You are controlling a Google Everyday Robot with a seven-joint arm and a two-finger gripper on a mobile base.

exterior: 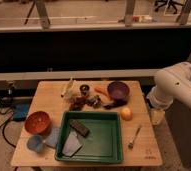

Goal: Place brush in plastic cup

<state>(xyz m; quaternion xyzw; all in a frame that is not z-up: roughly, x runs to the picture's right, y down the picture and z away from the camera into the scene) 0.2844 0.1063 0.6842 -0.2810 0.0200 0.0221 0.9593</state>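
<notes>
The brush is small, black and elongated. It lies on the wooden table just below the purple bowl. The light-blue plastic cup stands at the table's front left corner, below the orange-red bowl. My white arm comes in from the right. Its gripper hangs at the table's right edge, to the right of the brush and far from the cup. It holds nothing that I can see.
A green tray sits in the table's middle front with a dark brown block and a grey-blue piece in it. A silver fork, a yellow-orange fruit, a carrot and several small items lie around.
</notes>
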